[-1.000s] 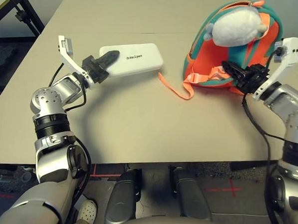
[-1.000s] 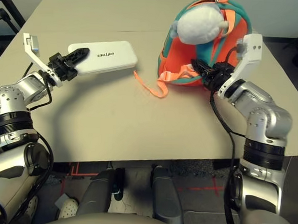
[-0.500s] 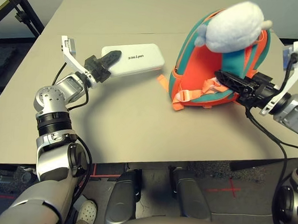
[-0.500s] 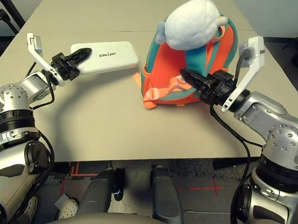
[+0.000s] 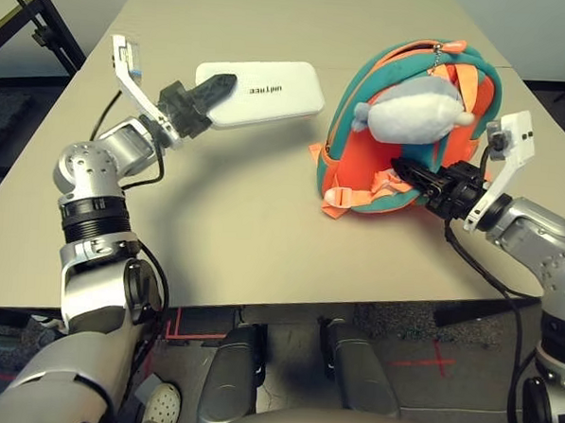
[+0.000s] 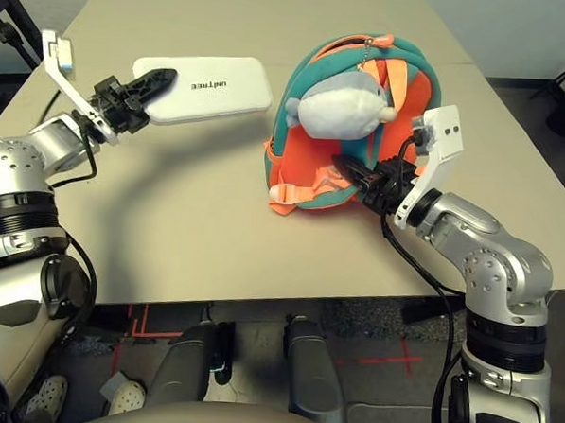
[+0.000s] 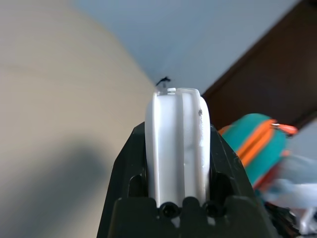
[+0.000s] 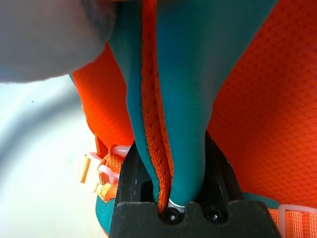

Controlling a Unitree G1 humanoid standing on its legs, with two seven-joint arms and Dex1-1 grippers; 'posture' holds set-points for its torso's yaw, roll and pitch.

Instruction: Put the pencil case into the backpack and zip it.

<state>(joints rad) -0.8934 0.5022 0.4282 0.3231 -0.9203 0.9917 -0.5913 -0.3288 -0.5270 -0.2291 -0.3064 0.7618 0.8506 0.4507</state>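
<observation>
While the table (image 5: 262,239) has bare surface along its near edge and far side, the backpack (image 5: 361,168) stands at centre-right, straps facing the robot, plush toy (image 5: 416,112) hanging on its front. Right gripper (image 5: 408,174) is clamped on a teal-and-orange fold of the backpack. Pencil case (image 5: 270,92) is lifted off the table at far left, long axis roughly left-right, free end pointing at the backpack. Left gripper (image 5: 213,87) pinches its left end.
</observation>
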